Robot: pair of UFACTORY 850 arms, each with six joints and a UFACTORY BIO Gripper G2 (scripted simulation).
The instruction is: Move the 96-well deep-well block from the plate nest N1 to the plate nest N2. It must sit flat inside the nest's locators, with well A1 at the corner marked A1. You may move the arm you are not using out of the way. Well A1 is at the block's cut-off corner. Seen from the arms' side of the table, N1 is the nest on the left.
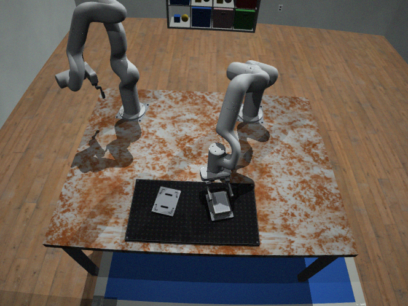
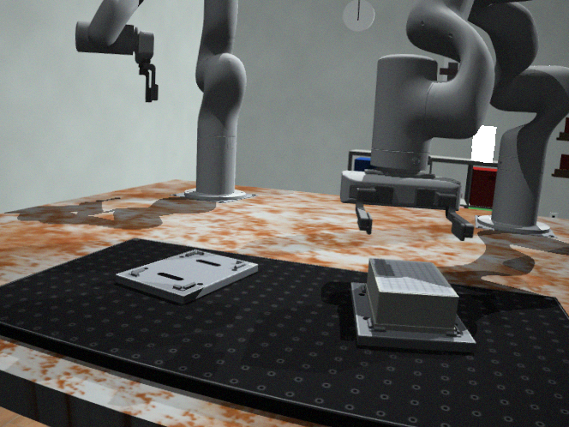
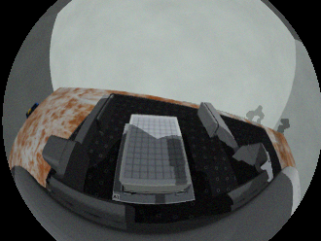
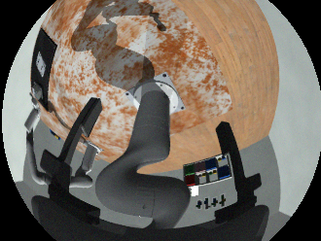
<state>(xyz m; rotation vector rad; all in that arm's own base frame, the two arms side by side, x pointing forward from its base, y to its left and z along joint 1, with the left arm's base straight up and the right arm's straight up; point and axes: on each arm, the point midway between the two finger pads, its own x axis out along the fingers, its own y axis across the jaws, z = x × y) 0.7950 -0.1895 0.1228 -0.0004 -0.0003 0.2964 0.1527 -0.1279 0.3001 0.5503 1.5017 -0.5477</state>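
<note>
The pale deep-well block (image 1: pixel 221 202) (image 2: pixel 413 303) (image 3: pixel 152 157) sits upright on nest N1 (image 1: pixel 222 217) (image 2: pixel 362 328) (image 3: pixel 158 198). An A1 label shows at a near corner of N1 in the left wrist view; I cannot make out the block's cut-off corner. Nest N2 (image 1: pixel 166 201) (image 2: pixel 187 271) is bare, its A1 mark unreadable. My left gripper (image 1: pixel 220 195) (image 2: pixel 415 231) (image 3: pixel 157 107) points down above the block and a little towards the arms, empty, its fingers spread wider than the block. My right gripper (image 1: pixel 103 96) (image 2: pixel 151 93) (image 4: pixel 160 114) is open and empty, raised far from both nests.
Both nests stand on a black perforated board (image 1: pixel 191 230) (image 2: pixel 275 345) near the table edge away from the arm bases. The right arm stands back on N2's side, over the table's side edge. The left arm reaches over the marbled table (image 1: pixel 177 141) to N1.
</note>
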